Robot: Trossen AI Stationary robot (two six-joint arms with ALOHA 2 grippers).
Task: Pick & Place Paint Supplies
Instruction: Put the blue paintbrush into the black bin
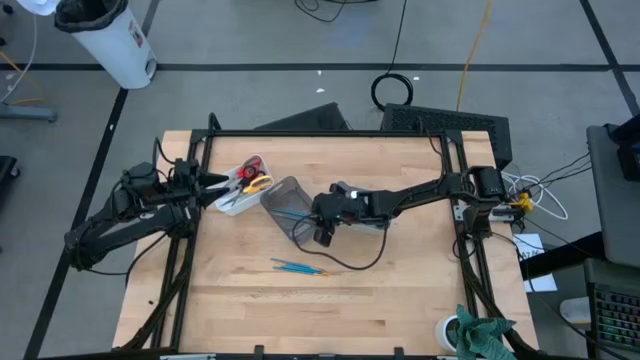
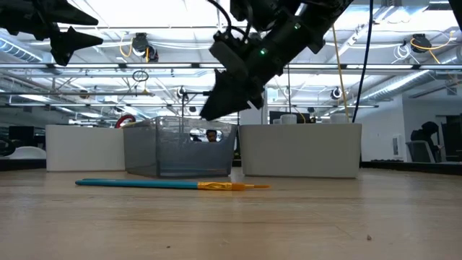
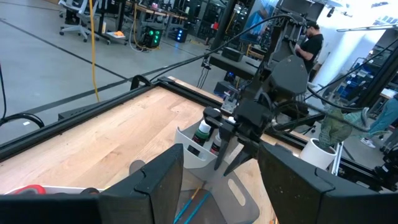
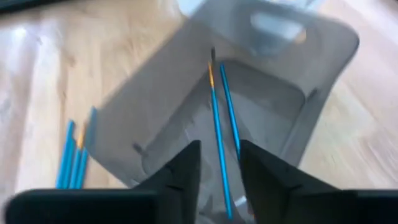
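Note:
My right gripper (image 1: 322,235) hangs open over the clear grey bin (image 1: 287,200), fingers pointing down into it (image 4: 221,186). Two blue brushes (image 4: 217,130) lie inside the bin, one with an orange ferrule. Several more blue brushes (image 1: 300,267) lie flat on the table nearer the near edge (image 2: 166,184). Dark bottles with white caps (image 3: 202,132) stand in a white bin (image 3: 196,152) under the right arm. Red and yellow scissors (image 1: 254,178) lie in a white tray by my left gripper (image 1: 218,183), which is open and raised at the table's left (image 3: 221,186).
A dark cable (image 1: 355,265) loops over the table near the right gripper. The black frame rails (image 1: 320,133) run round the table. A white cup with green cloth (image 1: 475,335) sits at the near-right corner. Bare wood (image 1: 330,310) lies toward the near edge.

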